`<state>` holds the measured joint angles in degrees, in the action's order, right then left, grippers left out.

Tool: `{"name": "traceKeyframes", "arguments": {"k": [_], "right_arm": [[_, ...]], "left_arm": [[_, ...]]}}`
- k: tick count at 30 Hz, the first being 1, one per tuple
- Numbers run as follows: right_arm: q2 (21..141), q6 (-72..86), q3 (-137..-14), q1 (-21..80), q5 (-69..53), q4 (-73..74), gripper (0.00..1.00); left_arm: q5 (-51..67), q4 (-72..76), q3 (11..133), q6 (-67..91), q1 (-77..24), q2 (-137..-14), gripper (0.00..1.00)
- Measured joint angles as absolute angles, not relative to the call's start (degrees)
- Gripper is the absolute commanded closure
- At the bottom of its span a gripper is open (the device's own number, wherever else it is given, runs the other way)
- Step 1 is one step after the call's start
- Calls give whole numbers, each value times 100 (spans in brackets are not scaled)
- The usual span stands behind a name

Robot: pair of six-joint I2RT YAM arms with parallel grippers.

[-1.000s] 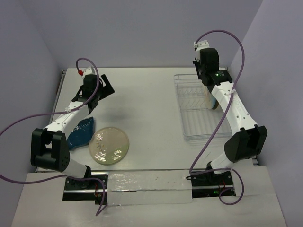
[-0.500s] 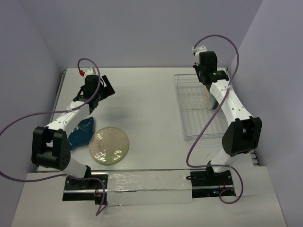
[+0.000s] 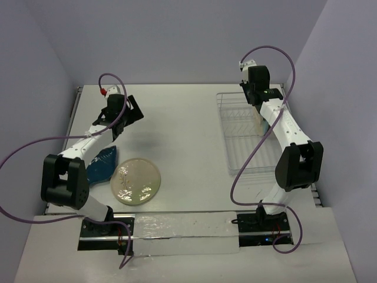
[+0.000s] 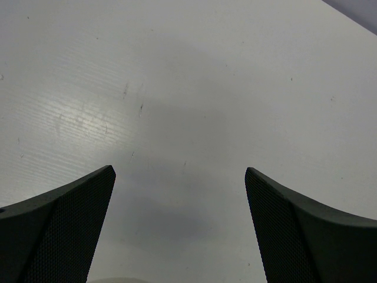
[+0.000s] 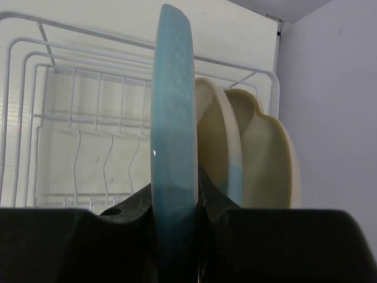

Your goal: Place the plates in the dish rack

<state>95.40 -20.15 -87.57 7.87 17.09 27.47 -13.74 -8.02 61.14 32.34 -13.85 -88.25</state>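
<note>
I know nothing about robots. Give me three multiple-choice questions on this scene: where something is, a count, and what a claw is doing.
1. Where is the dark blue plate? A on a shelf; B on the floor; C on the table.
2. How many plates lie on the table? A one; B two; C four.
3. The right gripper is: A shut on a light-blue plate; B open, empty; C shut on the dark blue plate.
Answers: C, it lies beside the pale green plate; B, just those two; A, it pinches the rim.
</note>
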Motion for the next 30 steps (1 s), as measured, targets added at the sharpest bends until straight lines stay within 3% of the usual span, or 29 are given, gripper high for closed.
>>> {"name": "traceKeyframes", "arguments": {"k": [23, 30], "right_arm": [[9795, -1393, -8422, 478, 1306, 2479, 96], [9795, -1323, -8310, 410, 1189, 2324, 75]], "left_arm": [[-1487, -909, 6194, 3236, -1391, -8965, 1], [-1487, -1005, 6323, 3247, -1396, -8980, 1]]}}
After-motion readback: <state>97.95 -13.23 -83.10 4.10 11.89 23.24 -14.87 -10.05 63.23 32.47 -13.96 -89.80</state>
